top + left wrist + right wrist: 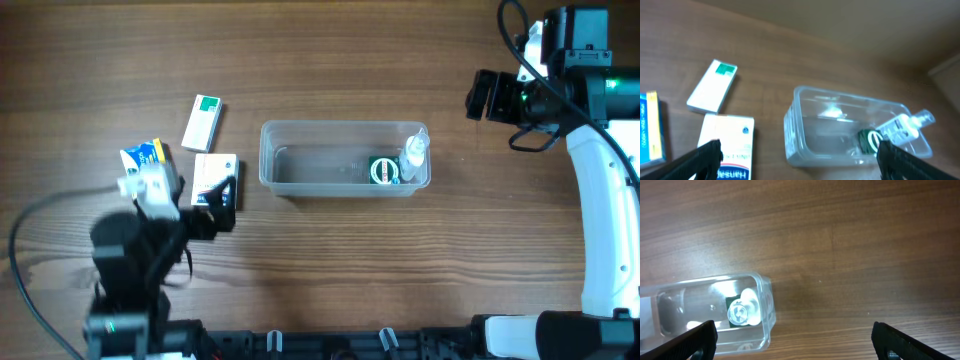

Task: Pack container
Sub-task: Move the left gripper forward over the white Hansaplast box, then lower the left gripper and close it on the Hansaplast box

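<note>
Container (310,170): light, stiff, slick clear plastic; wall probably thin, glare hides it. Take by rim, left end. Left gripper (799,152) spread wide, holding nothing; right gripper (792,330) likewise.

Left wrist view: blue box (650,127) is being cropped by the left edge, white box (727,137) by the bottom edge. Right wrist view: container (766,302) is being cut off left and below. Overhead: box lettering is being rendered unreadably small.
</note>
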`<action>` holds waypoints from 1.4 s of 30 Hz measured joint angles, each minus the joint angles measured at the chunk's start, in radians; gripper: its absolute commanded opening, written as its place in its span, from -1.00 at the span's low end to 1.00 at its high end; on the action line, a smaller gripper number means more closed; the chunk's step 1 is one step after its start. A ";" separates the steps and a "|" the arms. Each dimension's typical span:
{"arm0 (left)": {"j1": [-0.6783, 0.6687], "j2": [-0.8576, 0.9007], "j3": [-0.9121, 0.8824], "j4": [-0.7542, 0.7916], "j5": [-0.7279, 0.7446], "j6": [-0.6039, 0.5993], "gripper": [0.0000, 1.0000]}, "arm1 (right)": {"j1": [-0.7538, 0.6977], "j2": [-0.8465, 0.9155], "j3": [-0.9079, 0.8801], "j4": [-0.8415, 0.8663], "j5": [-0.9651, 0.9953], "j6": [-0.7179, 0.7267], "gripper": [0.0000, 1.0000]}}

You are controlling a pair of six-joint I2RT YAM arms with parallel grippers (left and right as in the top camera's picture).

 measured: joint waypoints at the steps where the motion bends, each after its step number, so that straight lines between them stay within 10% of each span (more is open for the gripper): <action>1: 0.000 0.069 0.060 -0.055 -0.005 0.012 0.99 | 0.000 0.000 0.000 0.000 0.000 0.000 0.99; 11: 0.000 0.593 0.376 -0.228 -0.031 0.075 1.00 | 0.000 0.000 0.000 -0.001 0.000 0.000 0.99; 42: -0.003 1.010 0.380 -0.152 -0.197 0.246 0.99 | 0.000 0.000 0.000 -0.001 0.000 0.000 1.00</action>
